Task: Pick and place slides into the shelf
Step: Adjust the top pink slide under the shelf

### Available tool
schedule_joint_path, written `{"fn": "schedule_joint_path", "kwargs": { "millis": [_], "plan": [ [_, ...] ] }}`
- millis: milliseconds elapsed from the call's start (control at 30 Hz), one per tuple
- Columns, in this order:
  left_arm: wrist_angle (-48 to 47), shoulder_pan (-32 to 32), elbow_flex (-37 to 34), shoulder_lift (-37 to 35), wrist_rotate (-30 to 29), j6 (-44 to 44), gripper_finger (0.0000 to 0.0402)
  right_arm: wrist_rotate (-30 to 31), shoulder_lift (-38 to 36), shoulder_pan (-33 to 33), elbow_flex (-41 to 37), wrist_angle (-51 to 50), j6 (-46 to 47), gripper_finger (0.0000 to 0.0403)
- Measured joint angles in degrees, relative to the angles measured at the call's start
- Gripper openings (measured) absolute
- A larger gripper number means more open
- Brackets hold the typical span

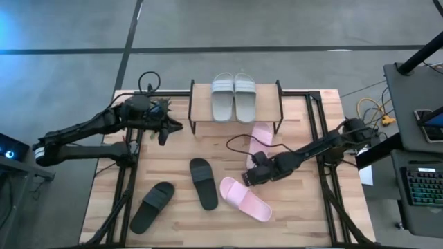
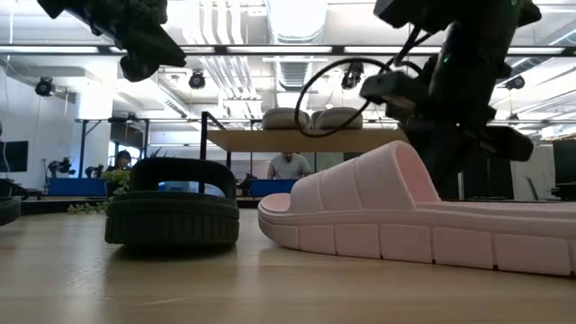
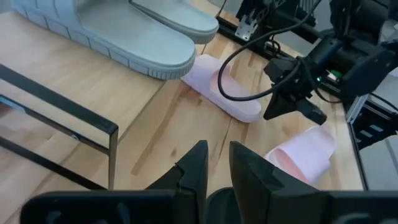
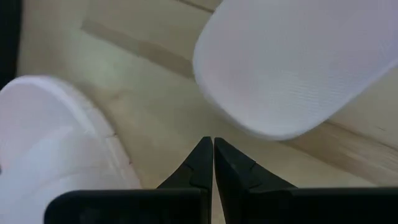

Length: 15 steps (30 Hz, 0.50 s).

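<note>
Wrist views alone show left fingers (image 3: pixel 216 163) slightly apart, right fingers (image 4: pixel 213 160) together

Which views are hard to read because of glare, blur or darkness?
Low view: bright ceiling lights glare behind, so both arms are dark silhouettes; the near pink slide looms large. Right wrist view: the pink slides are washed out and soft. High view: evenly lit, a blue glow at its left edge.

The wooden tabletop (image 1: pixel 173 149) carries the shelf (image 1: pixel 201 93) at its far edge, with two light grey slides (image 1: pixel 233 97) side by side on top. Directly on the tabletop lie two black slides (image 1: pixel 203 182) left of centre and near, one pink slide (image 1: pixel 245 199) right of them, and another pink slide (image 1: pixel 262 135) by the shelf's right end.
</note>
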Motion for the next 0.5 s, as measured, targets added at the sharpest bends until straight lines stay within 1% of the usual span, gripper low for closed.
{"fn": "schedule_joint_path", "kwargs": {
  "millis": [133, 333, 500],
  "plan": [
    [-0.2, 0.0, 0.0, 0.9, -0.9, 0.2, 0.0051, 2.5, 2.7, -0.1, 0.0, -0.3, 4.1, 0.0008],
    [-0.1, 0.0, 0.0, 3.0, -1.0, -0.1, 0.0051, 5.8, 3.7, 0.0, -0.1, -5.9, 10.8, 0.0008],
    [0.1, 0.0, 0.0, 4.1, -1.0, -0.2, 0.0051, 8.9, 1.6, -0.2, -0.2, -8.4, 10.3, 0.0008]
  ]
}}
